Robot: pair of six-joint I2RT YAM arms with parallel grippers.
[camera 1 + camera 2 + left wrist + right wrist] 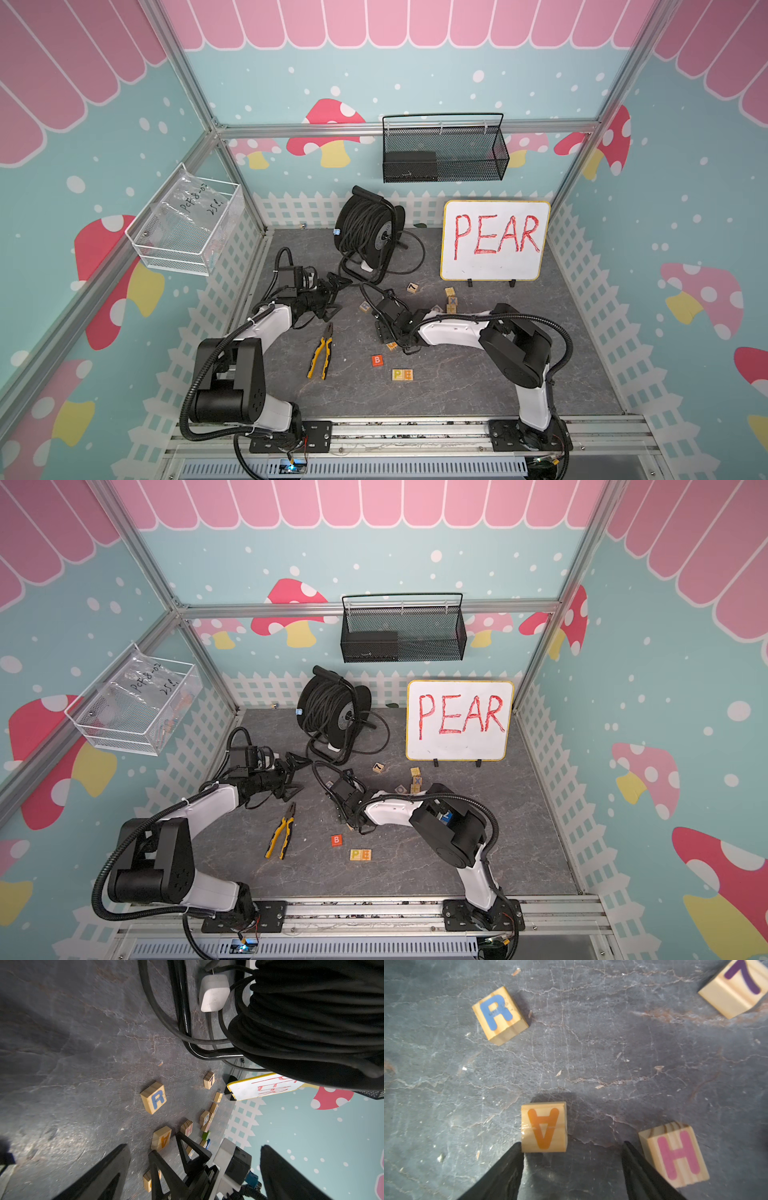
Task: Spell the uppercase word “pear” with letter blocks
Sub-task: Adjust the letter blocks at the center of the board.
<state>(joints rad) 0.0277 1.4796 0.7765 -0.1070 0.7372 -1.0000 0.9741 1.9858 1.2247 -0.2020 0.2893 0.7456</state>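
Cell: mushroom-print walls, dark slate-look tabletop (457, 374), whiteboard (494, 241) reading PEAR at the back.

1. A block (544, 1127). Orange letter, face up, in front of the whiteboard and nearer it than the finished pair. One fingertip (517, 1147) of the right gripper (572, 1144) meets its near corner. The fingers stand apart and hold nothing, and the block lies toward one side of the gap, not centred in it.
   Handling, as I judge it: shift the gripper sideways until the block is centred, advance so the pads span its two side faces, then close. Mind the H block (675, 1155), just beside the other finger.
2. R block (499, 1014). Blue letter, loose, about as far from the whiteboard as A.
3. P block (397, 375) and E block (408, 375). Touching, in reading order, well out from the whiteboard toward the arm bases. You want A set against E.
4. Left gripper (337, 297). Fingers wide apart, empty, raised off to the whiteboard's side.
5. Sundries: red B cube (377, 360), 7 block (737, 987), pliers (322, 353), cable reel (368, 232).

Views: both top views hide A beneath the right wrist. Only the wrist views give you its letter and the finger offset, and only the top views show P and E.
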